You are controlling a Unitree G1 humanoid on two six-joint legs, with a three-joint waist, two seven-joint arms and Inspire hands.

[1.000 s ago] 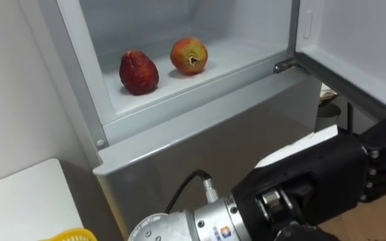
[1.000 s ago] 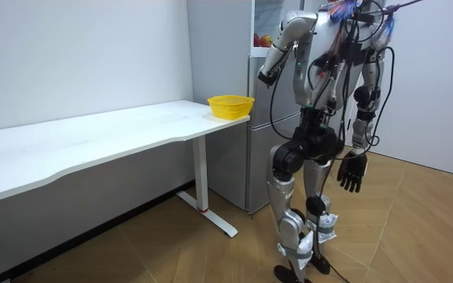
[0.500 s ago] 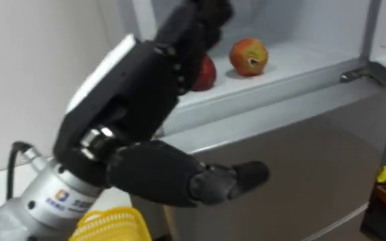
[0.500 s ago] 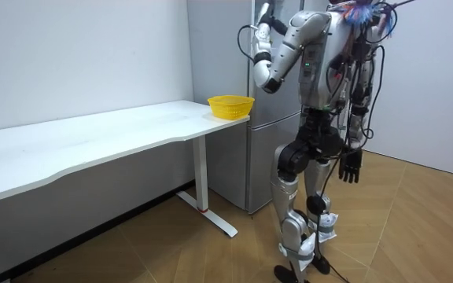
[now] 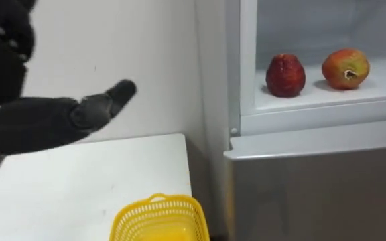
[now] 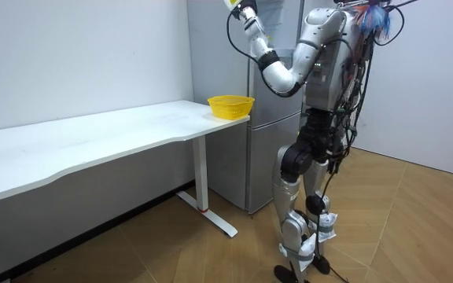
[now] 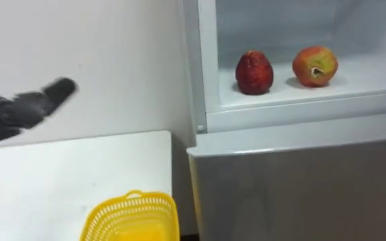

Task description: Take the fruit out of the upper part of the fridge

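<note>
Two fruits lie on the white shelf (image 5: 327, 100) of the open upper fridge: a dark red one (image 5: 285, 75) on the left and a red-yellow one (image 5: 344, 68) to its right. My left hand (image 5: 25, 124) is raised at the far left, in front of the white wall and well clear of the fridge. It is open and empty, with the thumb (image 5: 106, 102) pointing toward the fridge. In the room view the left hand (image 6: 242, 9) is held high beside the fridge's top corner. I stand before the fridge, next to the table's end.
A yellow mesh basket (image 5: 159, 219) sits on the end of the white table (image 5: 79, 181), just left of the fridge. The grey lower fridge door (image 5: 313, 187) is closed below the shelf. Wooden floor (image 6: 415, 228) lies open behind me.
The camera has swung left, so the fruits now sit at the right. My left hand has risen and moved left, away from the fridge opening, with nothing in it.
</note>
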